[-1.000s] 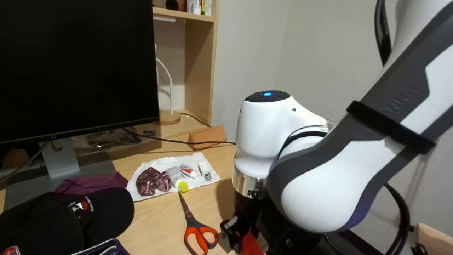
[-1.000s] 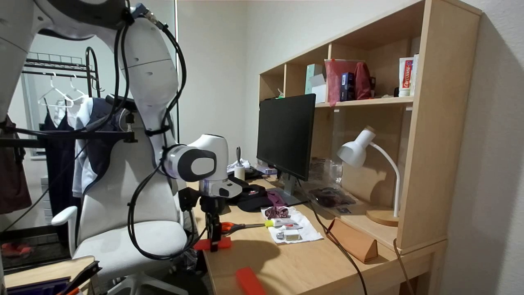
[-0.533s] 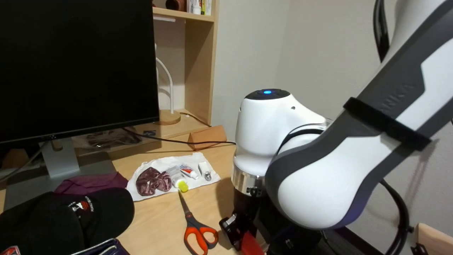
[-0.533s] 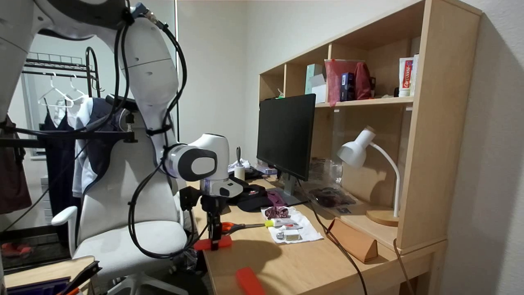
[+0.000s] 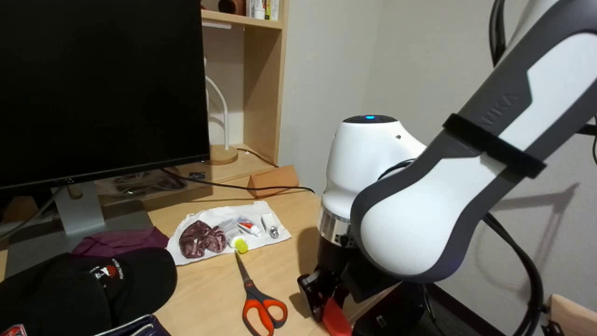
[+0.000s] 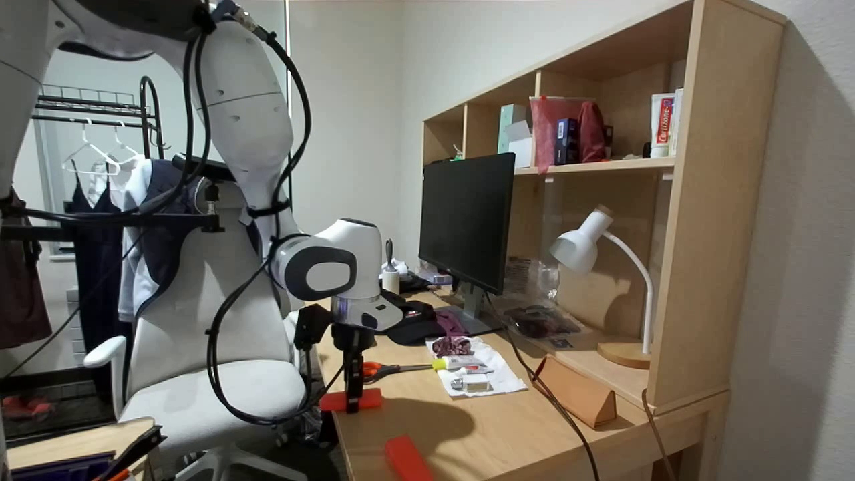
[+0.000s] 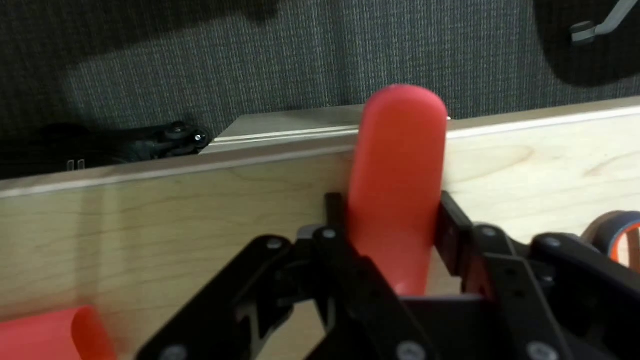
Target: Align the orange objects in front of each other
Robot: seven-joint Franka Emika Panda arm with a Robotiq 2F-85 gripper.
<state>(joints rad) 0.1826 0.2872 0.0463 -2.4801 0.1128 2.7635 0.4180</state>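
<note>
Red block (image 7: 398, 175) within pincer (image 7: 392, 220): wrist view

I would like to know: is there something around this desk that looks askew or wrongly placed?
Yes: the red-orange block between the jaws sticks out past the edge of the desk, above the carpet. It also points crosswise to the second red-orange block, so the pair looks misaligned.

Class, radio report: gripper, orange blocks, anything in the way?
Gripper closed on one orange block, one end past the desk edge. Second block apart, on the desk. Scissors on the gripper's other side, likely out of the way.
</note>
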